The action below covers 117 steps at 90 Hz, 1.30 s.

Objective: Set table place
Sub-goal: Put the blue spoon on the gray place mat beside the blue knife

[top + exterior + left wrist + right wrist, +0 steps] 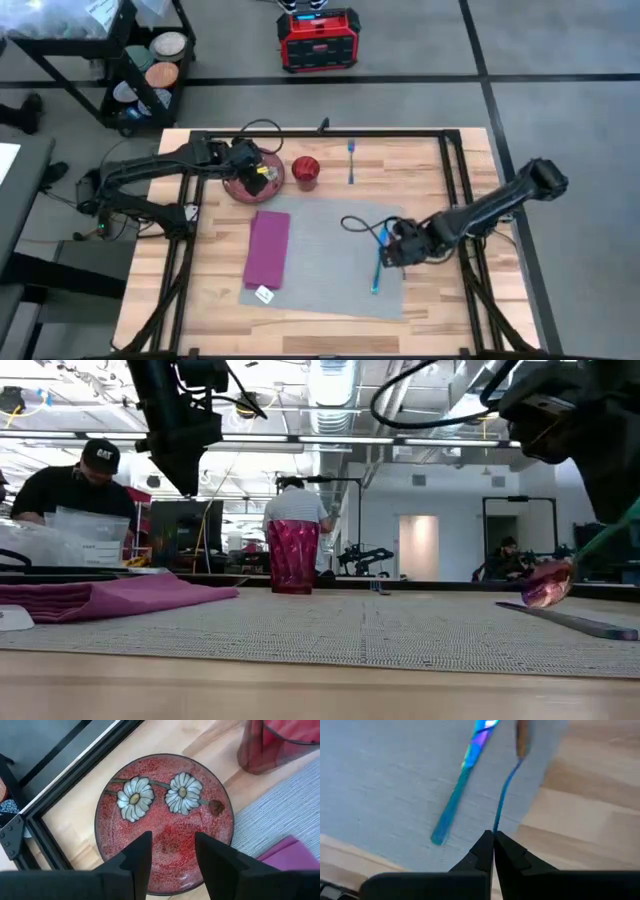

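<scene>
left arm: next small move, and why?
Probably lower the left gripper onto the plate's near rim and close. Its jaws are open, hovering over the plate, which sits on bare table off the placemat. The right gripper is busy, shut on a utensil.

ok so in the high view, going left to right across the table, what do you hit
left gripper over the red plate → magenta napkin → red cup → blue fork → blue utensil on the grey placemat at → right gripper
</scene>
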Motion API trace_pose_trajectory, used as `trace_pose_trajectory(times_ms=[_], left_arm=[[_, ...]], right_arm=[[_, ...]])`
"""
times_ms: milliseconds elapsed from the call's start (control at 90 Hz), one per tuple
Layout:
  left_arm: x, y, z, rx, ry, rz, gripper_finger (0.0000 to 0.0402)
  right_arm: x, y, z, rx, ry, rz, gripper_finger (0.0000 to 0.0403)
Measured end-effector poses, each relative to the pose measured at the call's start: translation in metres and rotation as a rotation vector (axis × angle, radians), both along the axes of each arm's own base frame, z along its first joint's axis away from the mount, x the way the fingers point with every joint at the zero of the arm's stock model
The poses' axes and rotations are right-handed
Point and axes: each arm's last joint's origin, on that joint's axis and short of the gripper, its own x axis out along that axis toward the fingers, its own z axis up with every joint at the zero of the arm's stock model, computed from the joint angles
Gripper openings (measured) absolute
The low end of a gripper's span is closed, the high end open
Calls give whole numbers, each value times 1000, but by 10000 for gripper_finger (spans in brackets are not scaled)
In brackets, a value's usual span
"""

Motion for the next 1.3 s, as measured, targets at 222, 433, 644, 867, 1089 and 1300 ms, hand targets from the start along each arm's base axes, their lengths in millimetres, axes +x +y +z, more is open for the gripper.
trace_pose_trajectory(times_ms=[222,433,644,867,1089,1300], left_arm=[[0,0,0,0,-2,3,132],[0,0,0,-1,-3,5,132],[0,0,0,-2,-8,14,132],[0,0,0,-4,-13,23,132],[1,0,0,0,-15,15,132],[1,0,0,0,-13,13,132]], right_arm=[[17,8,-20,-7,-10,45,13],[7,8,-17,-20,49,-1,53],[-28,9,-3,-73,206,4,6],[-42,26,-22,-31,372,95,0],[-49,31,-49,28,399,127,0],[-57,19,-71,20,417,104,0]])
